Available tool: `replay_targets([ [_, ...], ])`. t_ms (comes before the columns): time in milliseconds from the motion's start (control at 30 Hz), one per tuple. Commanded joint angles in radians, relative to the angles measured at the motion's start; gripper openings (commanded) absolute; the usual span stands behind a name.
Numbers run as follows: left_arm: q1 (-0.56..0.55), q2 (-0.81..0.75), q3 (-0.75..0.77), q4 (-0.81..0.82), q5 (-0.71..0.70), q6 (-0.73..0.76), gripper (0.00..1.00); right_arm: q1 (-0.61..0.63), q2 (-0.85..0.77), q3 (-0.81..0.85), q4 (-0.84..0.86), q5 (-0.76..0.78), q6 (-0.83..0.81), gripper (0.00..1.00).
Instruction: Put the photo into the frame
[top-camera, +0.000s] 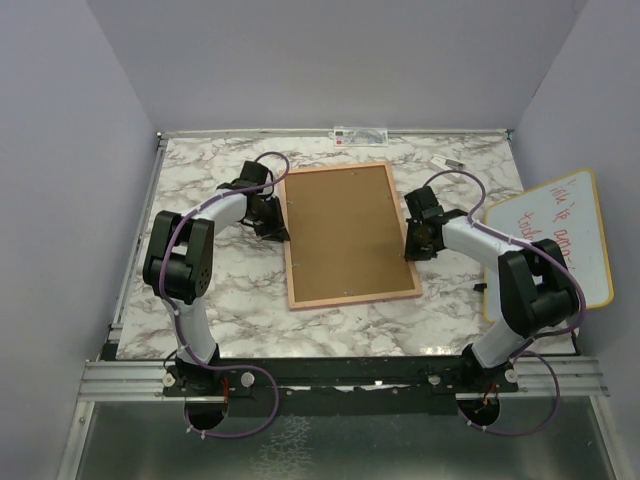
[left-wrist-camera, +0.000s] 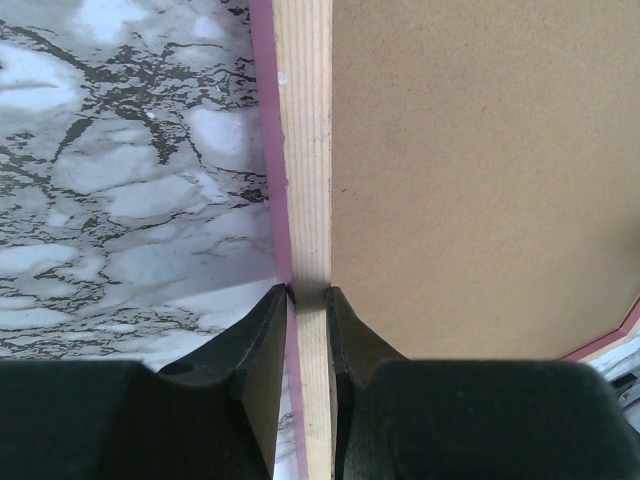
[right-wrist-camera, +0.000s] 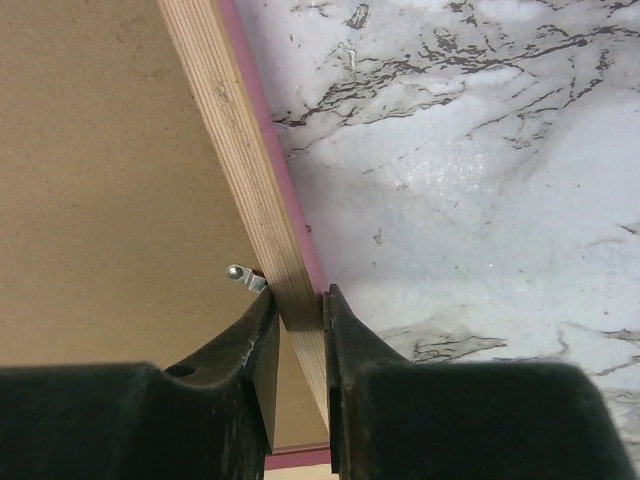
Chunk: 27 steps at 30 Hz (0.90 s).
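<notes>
The frame (top-camera: 350, 297) lies face down in the middle of the marble table, its light wood back up and a brown backing board (top-camera: 345, 230) filling it. A pink edge shows along the rim (left-wrist-camera: 305, 150). My left gripper (top-camera: 278, 222) is shut on the frame's left rim, one finger on each side of the wood (left-wrist-camera: 308, 292). On the opposite side, my right gripper (top-camera: 410, 240) is shut on the right rim (right-wrist-camera: 298, 298), next to a small metal tab (right-wrist-camera: 243, 276). The photo is out of view.
A yellow-edged whiteboard (top-camera: 560, 245) with red writing lies at the table's right edge, close to the right arm. A small pen-like object (top-camera: 447, 163) rests near the back right. A label strip (top-camera: 360, 134) sits on the back wall edge.
</notes>
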Motion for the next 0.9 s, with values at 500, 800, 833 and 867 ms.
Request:
replay_targets([
  [500, 0.022, 0.017, -0.042, 0.012, -0.124, 0.013, 0.24, -0.003, -0.093, -0.059, 0.094, 0.027, 0.312, 0.41],
  [800, 0.025, -0.082, -0.011, 0.012, -0.107, -0.009, 0.51, -0.003, -0.233, -0.073, 0.112, -0.217, 0.103, 0.56],
  [833, 0.025, -0.094, -0.016, 0.012, -0.103, -0.010, 0.55, -0.002, -0.226, -0.080, 0.120, -0.274, 0.075, 0.56],
  [867, 0.025, -0.109, -0.024, 0.013, -0.095, -0.013, 0.58, -0.003, -0.221, -0.089, 0.135, -0.331, 0.049, 0.56],
])
